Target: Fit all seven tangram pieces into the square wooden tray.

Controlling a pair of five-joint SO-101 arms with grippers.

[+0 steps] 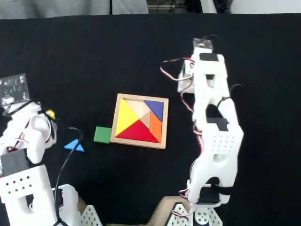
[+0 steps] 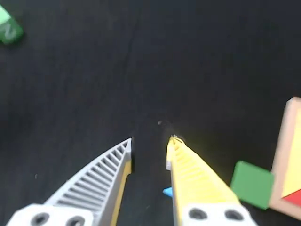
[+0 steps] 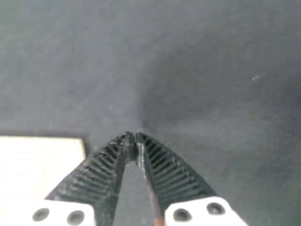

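Observation:
The square wooden tray (image 1: 164, 123) lies mid-table. It holds a yellow triangle (image 1: 124, 117), a red triangle (image 1: 138, 132), a blue triangle (image 1: 155, 108) and an orange piece (image 1: 156, 125), with a bare wood patch between them. A green square (image 1: 102, 134) lies against the tray's left edge, and a light blue triangle (image 1: 74, 146) rests further left. My left gripper (image 1: 49, 115) hovers open at the far left. Its wrist view shows its open gripper (image 2: 150, 143) over bare cloth, the green square (image 2: 252, 183) and the tray corner (image 2: 289, 155). My right gripper (image 3: 134, 139) is shut, empty, just right of the tray.
Black cloth covers the table. A small green object (image 2: 9, 28) lies off from the left gripper. A pale surface (image 3: 42, 150) borders the cloth by the right gripper. Arm bases stand at the front edge, and cables trail near the blue triangle.

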